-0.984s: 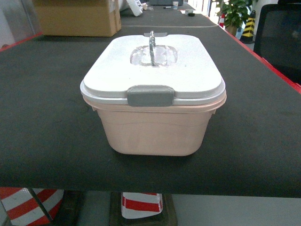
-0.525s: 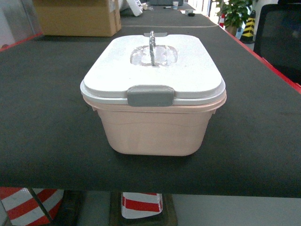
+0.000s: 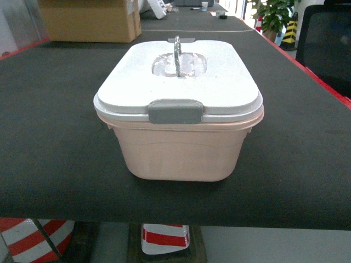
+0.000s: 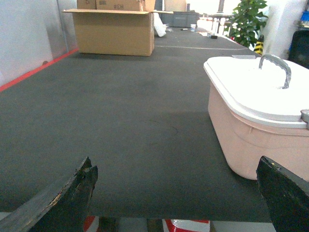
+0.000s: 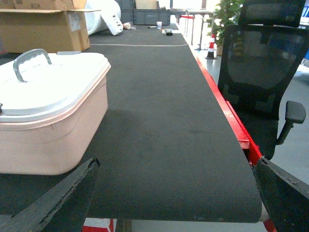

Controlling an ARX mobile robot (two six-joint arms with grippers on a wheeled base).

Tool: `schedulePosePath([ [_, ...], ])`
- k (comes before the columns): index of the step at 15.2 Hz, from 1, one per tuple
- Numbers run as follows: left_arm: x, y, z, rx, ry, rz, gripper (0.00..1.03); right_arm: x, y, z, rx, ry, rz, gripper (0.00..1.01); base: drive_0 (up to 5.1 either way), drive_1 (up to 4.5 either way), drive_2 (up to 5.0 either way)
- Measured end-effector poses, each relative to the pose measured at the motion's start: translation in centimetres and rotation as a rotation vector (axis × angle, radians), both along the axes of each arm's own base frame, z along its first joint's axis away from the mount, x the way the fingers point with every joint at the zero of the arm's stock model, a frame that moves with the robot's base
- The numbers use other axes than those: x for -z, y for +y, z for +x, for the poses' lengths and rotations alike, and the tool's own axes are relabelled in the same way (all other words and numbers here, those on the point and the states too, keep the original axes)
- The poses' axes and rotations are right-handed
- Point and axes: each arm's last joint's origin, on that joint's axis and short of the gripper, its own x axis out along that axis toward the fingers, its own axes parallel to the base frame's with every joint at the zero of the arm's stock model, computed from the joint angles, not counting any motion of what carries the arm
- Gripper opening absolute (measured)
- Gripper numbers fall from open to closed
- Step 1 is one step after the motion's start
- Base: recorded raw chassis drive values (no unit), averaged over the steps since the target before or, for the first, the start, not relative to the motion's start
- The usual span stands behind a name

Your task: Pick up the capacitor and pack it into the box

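Table (image 3: 49,109), dark mat, red edging, fills head view. Box (image 3: 178,148) sits centre, near front edge, pink tub, white lid (image 3: 181,76) on and seated flat, grey latch (image 3: 175,111) at 6 o'clock on the lid rim looks down. Grey handle (image 3: 177,52) stands upright in the lid's recess toward 12 o'clock. Contents hidden by the lid, cannot tell what is inside. Capacitor not seen in any view.

Carton (image 3: 90,19) at 11 o'clock, far end of table, flaps open in left wrist view, inside not visible. Office chair (image 5: 265,72) off the table at 2 o'clock. Plant (image 3: 274,13) at 1 o'clock in background. Striped cone (image 3: 164,238) under table at 6 o'clock.

Left gripper (image 4: 178,193): fingers wide apart, holding nothing, low at the front table edge, box at its 2 o'clock. Right gripper (image 5: 176,193): fingers wide apart, holding nothing, box at its 10 o'clock. Neither touches the box.

Versus earlier head frames: no change, box, lid and handle same place, no arm in head view.
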Motion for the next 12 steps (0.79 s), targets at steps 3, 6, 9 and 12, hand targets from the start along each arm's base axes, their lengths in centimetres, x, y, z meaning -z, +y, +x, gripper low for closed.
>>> schedulePosePath([
  [3, 0.0, 0.0, 0.0, 0.0, 0.0, 0.0, 0.98, 0.0, 0.0, 0.0, 0.0, 0.0, 0.0, 0.98, 0.0, 0.0, 0.0],
  [6, 0.0, 0.0, 0.0, 0.0, 0.0, 0.0, 0.98, 0.0, 0.0, 0.0, 0.0, 0.0, 0.0, 0.98, 0.0, 0.0, 0.0],
  [9, 0.0, 0.0, 0.0, 0.0, 0.0, 0.0, 0.98, 0.0, 0.0, 0.0, 0.0, 0.0, 0.0, 0.98, 0.0, 0.0, 0.0],
  [12, 0.0, 0.0, 0.0, 0.0, 0.0, 0.0, 0.98, 0.0, 0.0, 0.0, 0.0, 0.0, 0.0, 0.98, 0.0, 0.0, 0.0],
])
